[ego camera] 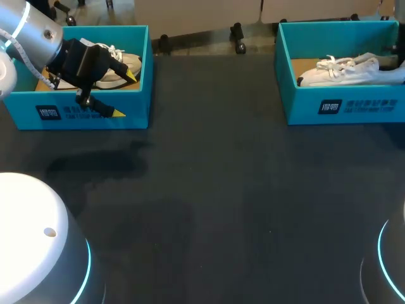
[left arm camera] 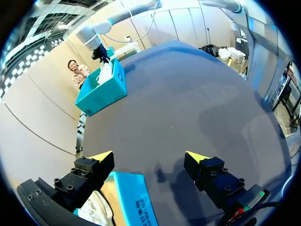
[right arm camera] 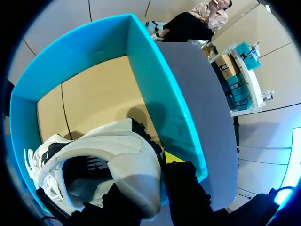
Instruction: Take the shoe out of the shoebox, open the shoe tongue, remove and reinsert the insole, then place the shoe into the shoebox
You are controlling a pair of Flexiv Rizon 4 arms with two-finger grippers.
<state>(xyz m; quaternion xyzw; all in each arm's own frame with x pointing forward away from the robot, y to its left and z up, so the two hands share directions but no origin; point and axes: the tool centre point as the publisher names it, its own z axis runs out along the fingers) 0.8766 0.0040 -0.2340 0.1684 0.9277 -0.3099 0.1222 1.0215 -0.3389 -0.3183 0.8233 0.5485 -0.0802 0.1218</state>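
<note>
A white shoe (ego camera: 121, 63) lies in the left teal shoebox (ego camera: 136, 95). My left gripper (ego camera: 123, 94) hangs open astride that box's front wall (left arm camera: 134, 197), one finger over the shoe (left arm camera: 96, 209), the other outside the box. A second white shoe (ego camera: 348, 69) is being lowered into the right teal shoebox (ego camera: 342, 107). In the right wrist view my right gripper (right arm camera: 150, 165) is shut on this shoe's heel (right arm camera: 136, 165), inside the box (right arm camera: 160, 94). Only one yellow tip shows beside the heel. From the left wrist view, the right box (left arm camera: 101, 89) and my right arm (left arm camera: 94, 35) appear far across the table.
The dark table (ego camera: 215, 190) stretches wide between the two boxes and toward the front edge. The white bases of my arms (ego camera: 31, 240) stand at the front corners.
</note>
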